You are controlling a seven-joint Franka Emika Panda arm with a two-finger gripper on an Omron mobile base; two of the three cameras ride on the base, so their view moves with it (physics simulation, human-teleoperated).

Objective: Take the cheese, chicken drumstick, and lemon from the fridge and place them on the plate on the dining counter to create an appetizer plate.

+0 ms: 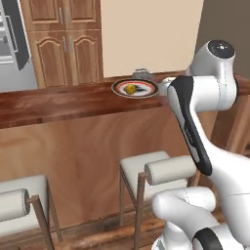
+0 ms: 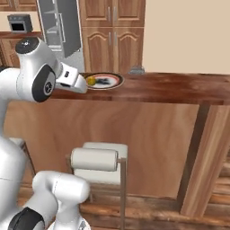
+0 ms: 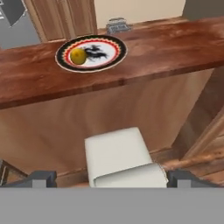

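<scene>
So the small yellow round lemon (image 3: pixel 78 56) is sitting on the round plate with the dark rim and pale centre (image 3: pixel 114 58), which is up on the long glossy reddish-brown wooden counter (image 3: pixel 175 48), ahead of the hand and a bit to its left as the hand looks. The hand (image 3: pixel 112 178) hangs back from the counter edge, over a white padded stool (image 3: pixel 117 153), fingers spread as wide as they go, nothing in them and touching nothing. No cheese or drumstick on the plate, so I'd guess two fetches remain. The tall light-grey fridge (image 2: pixel 60 24) is way off beyond the counter, so the hand is pointed roughly towards where it needs to go.
</scene>
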